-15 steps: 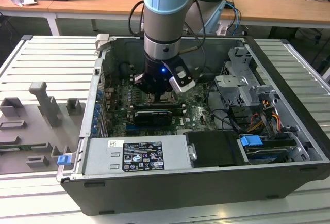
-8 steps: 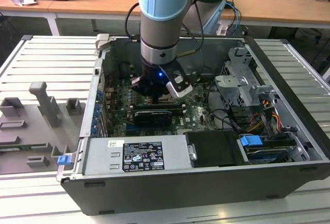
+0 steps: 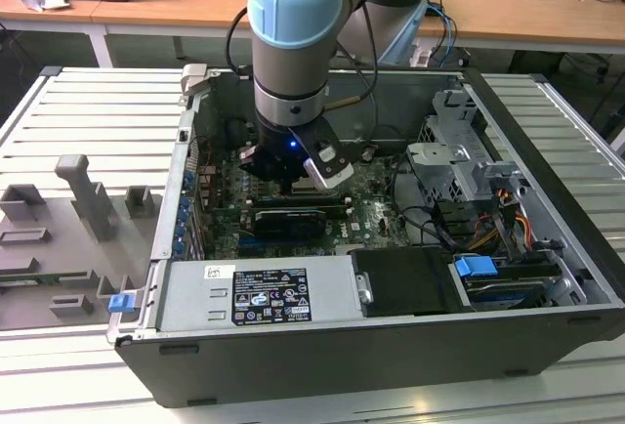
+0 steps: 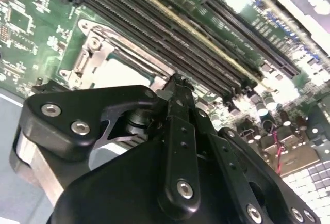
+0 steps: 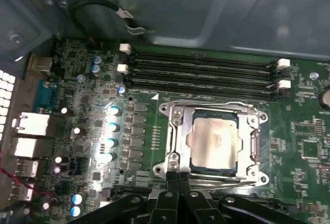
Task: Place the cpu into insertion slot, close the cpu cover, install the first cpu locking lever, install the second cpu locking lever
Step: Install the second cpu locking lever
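Silvery cpu lies flat in the insertion slot, under the closed cpu cover, just beyond the claw, whose fingertips are together at the cover's near edge.

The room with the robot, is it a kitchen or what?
Probably a lab or workshop: an open computer case lies on a ribbed metal bench, wooden desks stand behind, and the gripper is at the cpu cover.

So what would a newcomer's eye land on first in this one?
Probably the pale blue robot arm plunging into the open computer case in the exterior view. Next, in the first wrist view, the cpu lying in the insertion slot with the silvery cpu cover framing it, and the gripper at the cover's edge.
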`<action>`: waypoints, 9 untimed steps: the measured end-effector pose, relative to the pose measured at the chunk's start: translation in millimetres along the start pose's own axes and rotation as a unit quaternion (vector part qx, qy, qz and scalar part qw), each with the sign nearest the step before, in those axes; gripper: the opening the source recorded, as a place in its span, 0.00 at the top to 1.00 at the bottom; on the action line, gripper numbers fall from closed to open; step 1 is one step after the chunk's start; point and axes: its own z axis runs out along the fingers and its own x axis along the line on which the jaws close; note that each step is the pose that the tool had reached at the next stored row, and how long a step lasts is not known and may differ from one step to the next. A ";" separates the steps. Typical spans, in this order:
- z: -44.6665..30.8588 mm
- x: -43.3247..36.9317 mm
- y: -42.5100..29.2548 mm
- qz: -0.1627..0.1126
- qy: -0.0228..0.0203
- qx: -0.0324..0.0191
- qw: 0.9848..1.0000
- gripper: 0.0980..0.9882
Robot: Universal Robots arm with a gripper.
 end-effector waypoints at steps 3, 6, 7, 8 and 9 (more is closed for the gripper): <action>-0.4 5.0 -4.4 0.000 -0.001 -0.004 1.000 0.99; 2.3 5.7 -6.3 0.000 -0.002 -0.009 1.000 0.99; 3.6 6.1 -6.6 0.000 -0.002 -0.010 1.000 0.99; 4.3 6.6 -6.8 0.000 -0.002 -0.012 1.000 0.99; 5.7 7.0 -7.0 0.000 -0.002 -0.014 1.000 0.99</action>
